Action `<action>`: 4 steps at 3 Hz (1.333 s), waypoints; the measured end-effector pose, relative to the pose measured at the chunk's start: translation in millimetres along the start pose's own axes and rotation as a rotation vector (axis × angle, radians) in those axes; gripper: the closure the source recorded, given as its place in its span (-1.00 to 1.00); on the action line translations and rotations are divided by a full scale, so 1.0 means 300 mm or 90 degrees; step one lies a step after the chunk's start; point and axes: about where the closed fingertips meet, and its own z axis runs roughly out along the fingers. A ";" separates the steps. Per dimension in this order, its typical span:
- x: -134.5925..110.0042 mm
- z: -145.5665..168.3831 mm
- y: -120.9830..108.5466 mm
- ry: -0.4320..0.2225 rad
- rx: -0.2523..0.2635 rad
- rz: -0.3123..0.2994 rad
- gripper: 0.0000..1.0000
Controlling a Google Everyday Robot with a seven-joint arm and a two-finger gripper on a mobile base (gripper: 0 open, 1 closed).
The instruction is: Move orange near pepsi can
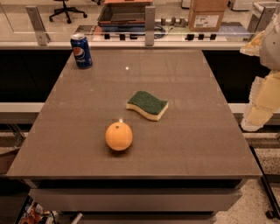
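The orange point(118, 136) sits on the grey-brown table point(188, 144), left of centre and toward the front. The pepsi can point(81, 51) stands upright at the table's far left corner, well away from the orange. My gripper point(259, 107) hangs at the right edge of the view, beyond the table's right side, far from both the orange and the can. It holds nothing that I can see.
A green-and-yellow sponge point(148, 105) lies near the table's middle, just behind and right of the orange. A glass-and-metal railing point(149, 19) runs behind the far edge, with a cardboard box point(207, 15) and an office chair point(66, 9) beyond.
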 end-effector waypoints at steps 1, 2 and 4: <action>0.000 0.000 0.000 0.000 0.000 0.000 -1.00; -0.020 0.011 0.020 -0.033 -0.012 -0.001 -1.00; -0.168 0.170 0.143 -0.159 -0.072 0.010 -1.00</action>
